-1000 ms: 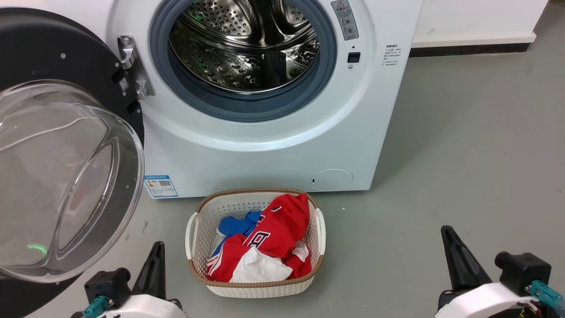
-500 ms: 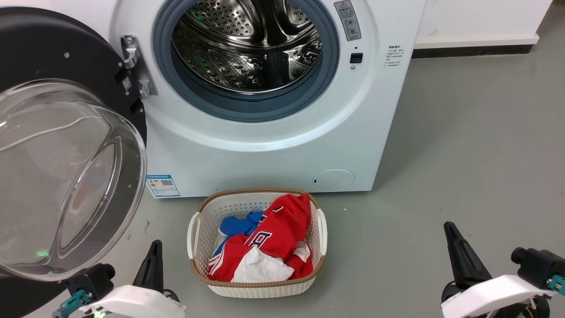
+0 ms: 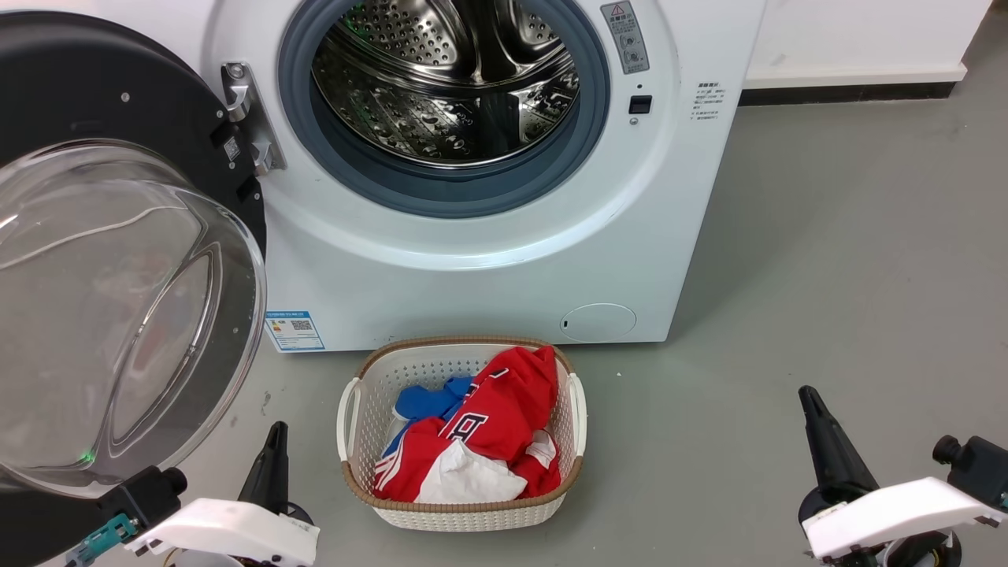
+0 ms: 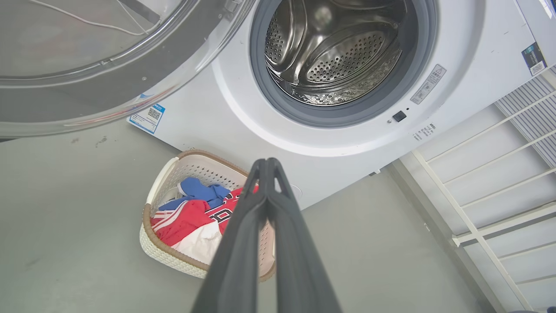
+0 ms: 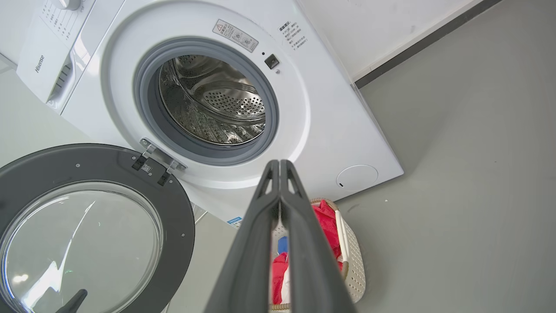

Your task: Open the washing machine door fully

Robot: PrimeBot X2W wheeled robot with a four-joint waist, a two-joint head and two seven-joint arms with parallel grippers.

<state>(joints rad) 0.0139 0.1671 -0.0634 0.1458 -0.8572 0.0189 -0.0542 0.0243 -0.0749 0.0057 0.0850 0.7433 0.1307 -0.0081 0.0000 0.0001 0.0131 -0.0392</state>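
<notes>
The white washing machine (image 3: 472, 268) stands ahead with its steel drum (image 3: 449, 87) exposed. The washing machine door (image 3: 118, 94) is swung out to the left on its hinge (image 3: 248, 118), its clear glass bowl (image 3: 118, 315) bulging toward me. My left gripper (image 3: 276, 431) is shut and empty at the lower left, just below and right of the bowl's rim, not touching it. My right gripper (image 3: 808, 395) is shut and empty over the floor at the lower right. The wrist views show closed fingers on the left gripper (image 4: 267, 161) and the right gripper (image 5: 279, 163), with the door (image 5: 173, 208) wide open.
A white basket (image 3: 354, 409) of red, blue and white clothes sits on the floor just before the machine, between my grippers. Open grey floor (image 3: 827, 236) lies to the right. A white rack (image 4: 499, 182) stands beside the machine.
The whole picture has shifted slightly, so the camera moved. Both wrists have turned outward. The door stands as before.
</notes>
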